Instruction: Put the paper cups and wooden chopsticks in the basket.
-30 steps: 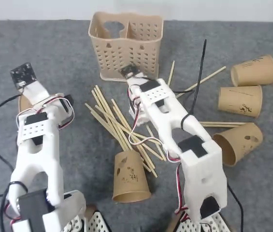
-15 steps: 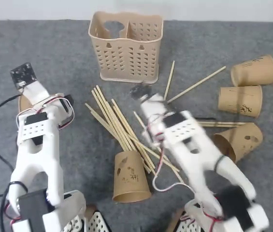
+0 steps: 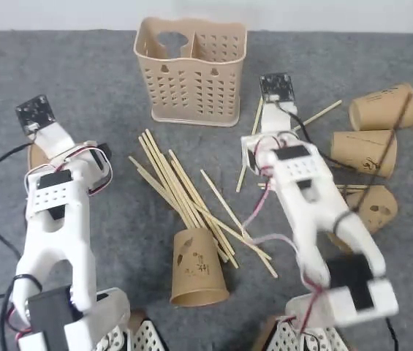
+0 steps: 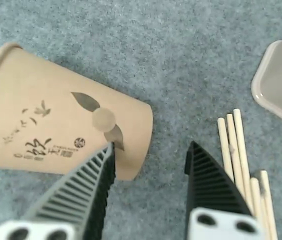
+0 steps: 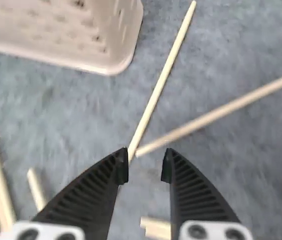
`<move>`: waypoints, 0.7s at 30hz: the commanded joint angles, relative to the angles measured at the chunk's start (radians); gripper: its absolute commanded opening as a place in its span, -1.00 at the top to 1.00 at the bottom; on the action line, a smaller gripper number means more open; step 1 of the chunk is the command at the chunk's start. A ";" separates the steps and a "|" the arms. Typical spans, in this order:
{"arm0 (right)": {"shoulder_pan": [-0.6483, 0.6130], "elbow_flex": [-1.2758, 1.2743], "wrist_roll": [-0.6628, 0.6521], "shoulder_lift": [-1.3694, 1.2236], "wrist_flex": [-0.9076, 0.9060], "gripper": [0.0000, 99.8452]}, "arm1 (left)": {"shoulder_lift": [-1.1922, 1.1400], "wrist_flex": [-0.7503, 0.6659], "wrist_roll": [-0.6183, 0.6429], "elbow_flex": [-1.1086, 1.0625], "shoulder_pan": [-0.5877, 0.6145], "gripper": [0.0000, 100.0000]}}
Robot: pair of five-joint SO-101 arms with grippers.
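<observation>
- the right arm (image 3: 316, 197) has swung since a second ago, from in front of the basket (image 3: 191, 69) over to the tabletop (image 3: 104, 66) just past the basket's right corner. the middle bundle of wooden chopsticks (image 3: 180, 190), partly covered then, now lies in the open.
- the left arm (image 3: 56, 219) and the basket are where they were.
- there are five paper cups. three right cups (image 3: 363, 152) lie on their sides near the tabletop's right edge, the nearest of them partly behind the right arm. one middle cup (image 3: 197, 267) is toward the near edge. one left cup (image 4: 56, 125) lies on its side at the left, beneath the left arm.
- one basket stands upright at the middle of the far edge.
- the bundle's sticks overlap too much to count. a few loose chopsticks (image 3: 316, 117) lie apart between the basket and the right cups.
- the right gripper (image 5: 144, 162) has its jaws only narrowly parted and holds nothing. its tips hang over the spot where two loose sticks (image 5: 163, 75) meet, and the end of one shows in the gap. i cannot tell whether they touch.
- the left gripper (image 4: 150, 150) is spread wide and holds nothing. one tip is over the narrow base end of the left cup, and i cannot tell if it touches.
</observation>
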State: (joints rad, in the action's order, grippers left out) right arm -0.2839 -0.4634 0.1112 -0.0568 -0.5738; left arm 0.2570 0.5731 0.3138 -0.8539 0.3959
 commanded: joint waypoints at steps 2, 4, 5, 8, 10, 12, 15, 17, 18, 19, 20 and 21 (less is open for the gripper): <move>0.013 0.287 0.011 -0.232 0.022 0.77 | -0.011 -0.023 0.003 0.010 -0.009 0.55; 0.015 0.404 0.011 -0.360 0.021 0.77 | -0.011 -0.037 0.003 0.005 -0.009 0.55; 0.015 0.459 0.011 -0.421 0.019 0.77 | -0.011 -0.046 0.003 -0.001 -0.009 0.55; 0.016 0.598 0.005 -0.564 -0.021 0.77 | -0.011 -0.055 0.003 -0.005 -0.009 0.55; 0.018 0.692 0.003 -0.593 -0.145 0.78 | -0.011 -0.055 0.003 -0.005 -0.009 0.55; 0.018 0.756 0.003 -0.611 -0.268 0.78 | -0.011 -0.055 0.003 -0.005 -0.009 0.55; 0.018 0.801 0.003 -0.636 -0.397 0.79 | -0.011 -0.055 0.003 -0.004 -0.009 0.55; 0.027 0.801 0.003 -0.638 -0.449 0.90 | -0.011 -0.055 0.003 -0.004 -0.009 0.55; 0.038 0.801 0.003 -0.636 -0.472 0.98 | -0.011 -0.055 0.003 -0.004 -0.009 0.55; 0.047 0.801 0.003 -0.634 -0.499 1.00 | -0.011 -0.055 0.003 -0.004 -0.009 0.55; 0.054 0.802 0.003 -0.630 -0.529 0.97 | -0.011 -0.055 0.003 -0.004 -0.009 0.55; 0.062 0.802 0.003 -0.625 -0.556 0.97 | -0.011 -0.055 0.003 -0.004 -0.009 0.55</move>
State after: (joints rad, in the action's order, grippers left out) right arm -0.2486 0.3145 0.1128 -0.7043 -1.0342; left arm 0.2478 0.5363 0.3138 -0.8585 0.3959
